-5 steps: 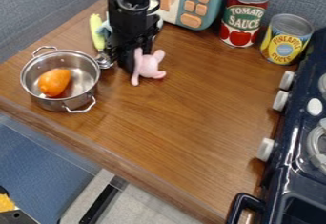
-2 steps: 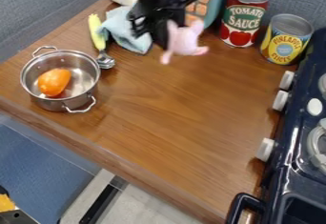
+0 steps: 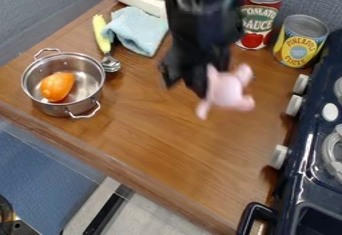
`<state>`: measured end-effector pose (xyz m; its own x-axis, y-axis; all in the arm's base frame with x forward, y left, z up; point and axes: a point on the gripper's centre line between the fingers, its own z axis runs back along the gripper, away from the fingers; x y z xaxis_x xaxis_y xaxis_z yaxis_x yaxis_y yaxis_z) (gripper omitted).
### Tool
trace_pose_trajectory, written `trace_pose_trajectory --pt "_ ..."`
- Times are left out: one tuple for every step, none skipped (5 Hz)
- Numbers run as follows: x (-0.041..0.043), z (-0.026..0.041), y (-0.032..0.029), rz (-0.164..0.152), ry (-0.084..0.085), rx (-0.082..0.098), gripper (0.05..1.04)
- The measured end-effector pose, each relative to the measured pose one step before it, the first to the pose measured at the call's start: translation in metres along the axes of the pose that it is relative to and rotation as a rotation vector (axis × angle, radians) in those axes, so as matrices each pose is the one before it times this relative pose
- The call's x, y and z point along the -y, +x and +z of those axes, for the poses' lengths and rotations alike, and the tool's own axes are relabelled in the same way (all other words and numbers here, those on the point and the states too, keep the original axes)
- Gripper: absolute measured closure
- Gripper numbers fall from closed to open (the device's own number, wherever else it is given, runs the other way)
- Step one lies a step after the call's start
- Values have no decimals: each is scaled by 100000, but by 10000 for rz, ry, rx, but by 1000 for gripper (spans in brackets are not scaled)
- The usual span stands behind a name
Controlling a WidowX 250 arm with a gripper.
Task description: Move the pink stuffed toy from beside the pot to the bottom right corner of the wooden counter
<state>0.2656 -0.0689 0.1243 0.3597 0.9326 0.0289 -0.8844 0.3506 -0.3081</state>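
Hangs over the desk (image 3: 160, 144) in black gripper (image 3: 187, 85) shape, coming down from the top. Grasps the pink toy (image 3: 227, 90) with the fingers (image 3: 198, 83) pinched on the left side of it. Holds it up in the air, over the back right part of the desk, mostly to the right of the fingers, with 1 thin bit right in front of them. Points 1 thin bit of the toy down and left, and 1 round bit up and right. Slants along its longest line between these 2 bits. Can't tell the head from the tail, with all the blur.

Has 2 cans behind, 1 red (image 3: 254, 35) and partly hidden by the gripper, 1 yellow (image 3: 297, 49) and farther right. Has a blue cloth (image 3: 138, 30) at the back left, near a spoon (image 3: 103, 41) with a yellow-green handle. Has a silver pot (image 3: 79, 95) just beside the spoon, with an orange thing (image 3: 57, 86) inside. Has a dark stove (image 3: 306, 154) at the right edge.
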Motion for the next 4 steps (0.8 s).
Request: trace_pose_trajectory --pt "-1703 -1446 -1607 287 314 -162 810" --pt "-1461 -1774 -1277 -242 515 137 810" --pt "-1079 -1880 -330 -156 589 220 768" --pt "-171 -819 -123 -448 290 -291 471"
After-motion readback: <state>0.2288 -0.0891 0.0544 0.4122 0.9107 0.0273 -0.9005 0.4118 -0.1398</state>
